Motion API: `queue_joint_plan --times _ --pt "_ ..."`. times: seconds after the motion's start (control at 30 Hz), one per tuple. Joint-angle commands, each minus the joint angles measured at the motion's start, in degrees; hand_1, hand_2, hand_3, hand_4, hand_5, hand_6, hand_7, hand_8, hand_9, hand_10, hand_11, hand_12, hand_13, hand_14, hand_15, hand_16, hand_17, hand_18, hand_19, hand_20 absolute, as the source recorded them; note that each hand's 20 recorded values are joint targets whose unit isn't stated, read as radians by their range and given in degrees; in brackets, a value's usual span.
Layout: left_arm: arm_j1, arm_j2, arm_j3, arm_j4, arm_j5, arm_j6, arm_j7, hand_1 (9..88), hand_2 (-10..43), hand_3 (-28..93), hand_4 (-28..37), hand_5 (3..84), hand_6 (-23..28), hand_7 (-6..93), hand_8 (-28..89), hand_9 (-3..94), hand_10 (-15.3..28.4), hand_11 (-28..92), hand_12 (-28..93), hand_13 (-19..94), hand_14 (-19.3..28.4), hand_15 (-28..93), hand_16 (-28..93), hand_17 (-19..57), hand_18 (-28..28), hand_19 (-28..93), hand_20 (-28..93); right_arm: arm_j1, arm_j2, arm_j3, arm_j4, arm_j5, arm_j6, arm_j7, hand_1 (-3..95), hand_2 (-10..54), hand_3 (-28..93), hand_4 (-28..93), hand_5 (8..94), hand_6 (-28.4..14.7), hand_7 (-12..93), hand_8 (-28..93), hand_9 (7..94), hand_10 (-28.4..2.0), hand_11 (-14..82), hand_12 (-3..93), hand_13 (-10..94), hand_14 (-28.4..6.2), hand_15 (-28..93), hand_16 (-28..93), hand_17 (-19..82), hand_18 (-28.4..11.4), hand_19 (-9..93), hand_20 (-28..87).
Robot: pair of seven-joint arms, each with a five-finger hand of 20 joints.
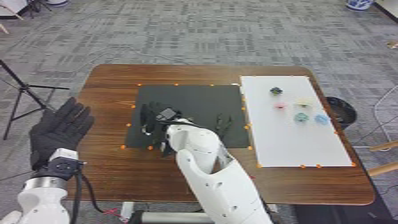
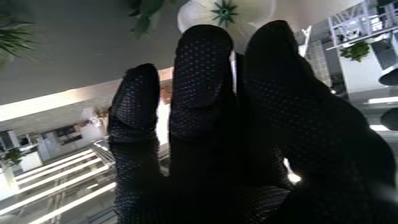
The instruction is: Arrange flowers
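Observation:
In the head view my right hand [image 1: 153, 111] is over the left part of the black mat [image 1: 197, 93]. My left hand [image 1: 60, 127] is raised and open at the table's left side. Dark green stems [image 1: 223, 123] rest on the mat, right of my right hand. Small flower heads, among them a pink one [image 1: 281, 105] and a blue one [image 1: 322, 119], lie on the white board [image 1: 298, 145]. The right wrist view has my right hand [image 2: 200, 107] with fingers straight; beyond the fingertips is a pale round thing [image 2: 251, 14] with a green star-shaped centre, near green leaves [image 2: 147, 15].
Small orange pieces [image 1: 123, 147] line the edges of mat and board. The brown table [image 1: 115, 175] extends around both. A black bin [image 1: 341, 112] stands beyond its right edge, and a black tripod [image 1: 25, 87] is on the floor at left.

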Motion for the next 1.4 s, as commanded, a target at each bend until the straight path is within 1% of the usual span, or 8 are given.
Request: queue_joint_plan --times 0.03,0.23,0.57,0.77,1.0,1.1,1.27,1.4 --pt "0.92 -0.33 -0.23 -0.32 -0.67 -0.21 -0.08 27.5 17.7 70 -28.3 45.8 7.8 11.9 -10 37.4 14.2 21 8 28 14.5 26 -5 -6.4 14.8 40 9 0.66 0.73 -0.97 -1.28 0.90 0.41 0.03 59.2 -9.5 66 -28 65.2 1.1 22 -15 62.1 -10.6 12.7 15.4 69 -1.3 48 43 37 -19.8 79 39" --pt "1.03 -0.56 -0.32 -0.44 -0.56 -0.09 -0.29 27.6 17.7 70 -28.3 45.8 7.8 11.9 -10 37.4 14.2 21 8 28 14.6 26 -5 -6.4 14.8 40 9 0.36 0.97 -1.23 -1.85 3.14 1.33 0.88 58.6 -9.5 68 -28 63.7 0.9 21 -15 60.6 -9.9 11.9 14.9 69 -1.2 48 43 37 -19.6 79 39" --pt "1.10 -0.74 -0.40 -0.40 -0.77 -0.06 -0.77 27.5 17.9 70 -28.3 45.8 7.8 11.9 -10 37.4 14.2 21 8 28 14.7 27 -5 -6.4 14.8 40 9 0.18 0.49 0.00 -3.48 3.43 -7.71 -3.74 58.8 -9.5 67 -28 64.1 1.8 20 -14 62.8 -8.5 12.4 14.4 70 -1.7 48 43 37 -19.6 80 39" --pt "1.58 -1.17 -0.48 -0.66 -0.76 0.08 -0.99 27.4 18.1 69 -28.3 45.8 7.8 11.8 -10 37.4 14.1 22 8 28 14.8 27 -5 -6.4 14.8 40 9 0.14 2.04 -0.50 -4.46 4.82 -4.55 -2.46 57.6 -9.5 69 -28 60.7 1.0 19 -14 59.4 -8.5 11.1 13.9 69 -1.5 47 43 36 -19.5 79 39" --pt "-0.23 -0.72 -0.28 -0.24 -0.30 -1.28 -2.22 27.3 18.1 70 -28.3 46.0 7.8 11.5 -10 37.7 14.1 21 7 28 13.5 24 -6 -6.2 14.8 40 9 0.65 10.02 3.77 -15.42 12.84 -6.07 -1.00 55.5 -9.5 70 -28 58.3 0.6 17 -14 57.2 -8.7 10.6 13.3 69 -2.7 48 43 36 -19.8 79 38" --pt "-0.55 -0.24 -0.34 -0.65 1.33 -1.23 -2.30 27.3 18.1 69 -28.3 45.9 7.7 11.1 -10 37.8 14.1 20 7 29 12.9 23 -6 -6.1 14.7 39 8 0.28 14.80 6.09 -19.37 14.26 -4.68 0.62 54.4 -9.5 71 -28 57.0 0.5 16 -14 56.6 -8.6 10.2 12.9 68 -3.3 49 42 35 -19.9 79 38" --pt "-5.20 1.87 1.45 0.97 2.15 -0.97 -2.96 27.3 18.1 69 -28.3 45.8 7.6 11.0 -10 37.7 14.1 20 7 29 12.6 23 -6 -6.1 14.6 39 8 -2.12 21.42 13.47 -24.45 14.07 -8.42 3.28 52.9 -9.5 72 -28 55.3 -0.8 15 -13 54.0 -9.6 9.1 12.9 66 -4.7 50 41 34 -20.5 79 38" --pt "-6.27 2.51 2.05 0.62 5.59 0.25 -2.46 27.4 17.9 69 -28.3 44.8 6.6 9.8 -10 36.7 13.6 19 6 28 11.8 22 -6 -5.9 14.6 39 8 -4.00 26.57 18.17 -26.14 13.22 -8.44 6.42 50.6 -9.5 73 -28 52.5 -2.0 12 -11 51.7 -11.1 7.8 13.3 64 -6.4 52 38 33 -20.7 78 38"
